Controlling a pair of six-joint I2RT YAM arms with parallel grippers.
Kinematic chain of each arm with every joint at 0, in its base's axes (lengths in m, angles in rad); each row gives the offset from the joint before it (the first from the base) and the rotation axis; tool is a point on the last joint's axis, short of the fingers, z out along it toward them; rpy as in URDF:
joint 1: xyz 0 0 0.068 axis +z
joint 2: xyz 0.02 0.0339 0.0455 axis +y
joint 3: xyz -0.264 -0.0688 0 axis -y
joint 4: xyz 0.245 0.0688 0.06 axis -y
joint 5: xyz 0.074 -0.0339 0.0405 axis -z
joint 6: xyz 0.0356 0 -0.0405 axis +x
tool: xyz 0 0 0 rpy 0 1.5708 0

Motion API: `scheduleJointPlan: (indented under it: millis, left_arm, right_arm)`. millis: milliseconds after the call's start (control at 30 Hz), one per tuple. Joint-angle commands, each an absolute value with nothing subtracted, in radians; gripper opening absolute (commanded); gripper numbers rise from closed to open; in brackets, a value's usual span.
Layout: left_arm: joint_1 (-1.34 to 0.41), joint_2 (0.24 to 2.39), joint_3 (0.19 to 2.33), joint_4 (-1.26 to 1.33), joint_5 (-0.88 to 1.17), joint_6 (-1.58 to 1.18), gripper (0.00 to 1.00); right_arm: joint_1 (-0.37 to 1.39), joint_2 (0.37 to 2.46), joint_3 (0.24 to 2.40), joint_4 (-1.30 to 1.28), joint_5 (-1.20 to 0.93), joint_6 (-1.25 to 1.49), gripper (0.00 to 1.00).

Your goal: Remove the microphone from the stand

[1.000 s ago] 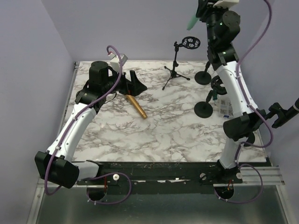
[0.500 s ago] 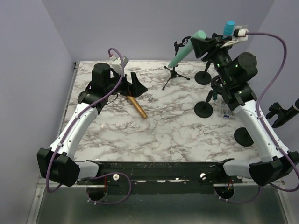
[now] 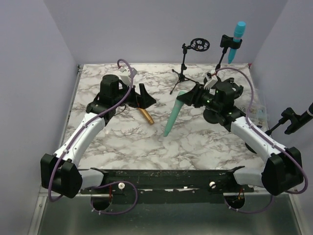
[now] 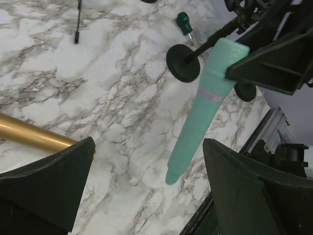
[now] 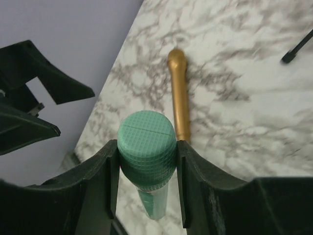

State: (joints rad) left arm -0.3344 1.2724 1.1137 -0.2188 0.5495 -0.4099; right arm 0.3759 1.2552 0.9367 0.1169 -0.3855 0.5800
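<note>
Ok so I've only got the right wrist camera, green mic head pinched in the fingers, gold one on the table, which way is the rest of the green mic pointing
Observer: In the top view the green microphone slants down from the right gripper toward the middle of the table, tail end lowest.
Operator: And what's the left gripper doing?
Observer: The left gripper is open and holds nothing, beside the far end of the gold microphone.
Operator: Any mic sitting in a stand?
Observer: Yes, a blue microphone is clipped head up in a stand at the back right.
</note>
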Motion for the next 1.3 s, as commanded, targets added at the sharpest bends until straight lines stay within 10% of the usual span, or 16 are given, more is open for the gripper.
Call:
scheduleJointPlan:
  millis: [0, 733, 1033, 1267]
  left_arm:
    - [-0.383, 1.189, 0.984, -0.066, 0.687, -0.454, 0.93]
    - [-0.649, 1.403, 1.006, -0.143, 0.605, -0.485, 0.47]
    - [-0.652, 1.452, 1.046, -0.186, 0.559, -0.481, 0.0]
    - [-0.622, 1.428, 1.071, -0.267, 0.442, -0.483, 0.0]
  right_arm:
    - [0.38, 1.3, 0.792, 0.377, -0.69, 0.849, 0.01]
    - [0.385, 1.325, 0.706, 0.479, -0.731, 0.933, 0.01]
    - [0.385, 1.335, 0.701, 0.468, -0.726, 0.924, 0.02]
    - [0.385, 1.322, 0.742, 0.28, -0.581, 0.826, 0.99]
